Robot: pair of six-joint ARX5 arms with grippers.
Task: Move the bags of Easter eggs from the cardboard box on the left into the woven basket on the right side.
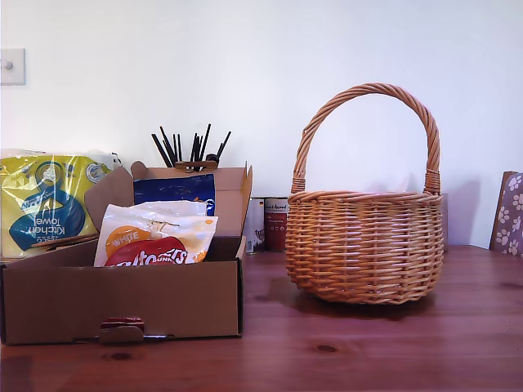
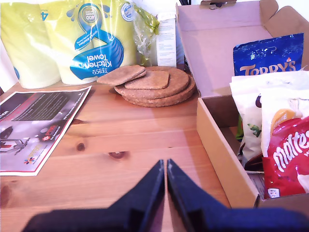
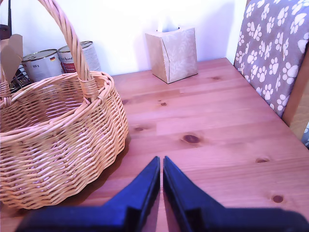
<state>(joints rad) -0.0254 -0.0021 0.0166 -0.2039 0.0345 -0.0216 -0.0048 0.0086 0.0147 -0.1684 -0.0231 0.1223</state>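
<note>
The cardboard box (image 1: 122, 298) stands open at the exterior view's left. Inside it, a white-orange bag with a red logo (image 1: 155, 238) leans at the front and a dark blue bag (image 1: 173, 189) stands behind. The first wrist view shows the same box (image 2: 219, 145) with the blue bag (image 2: 268, 55), a cream bag (image 2: 248, 121) and the white-orange bag (image 2: 289, 145). My first gripper (image 2: 161, 165) is shut and empty over bare table beside the box. My second gripper (image 3: 161, 162) is shut and empty beside the woven basket (image 3: 58, 130), which looks empty. The basket (image 1: 364, 245) stands at the exterior view's right. Neither gripper shows in the exterior view.
A yellow-blue kitchen towel pack (image 2: 72, 38), a stack of cork mats (image 2: 154, 87) and a leaflet (image 2: 38, 125) lie by the box. Tins (image 3: 43, 63), a tissue box (image 3: 173, 54) and a paw-print fabric (image 3: 277, 48) surround the basket. Bare wood lies between box and basket.
</note>
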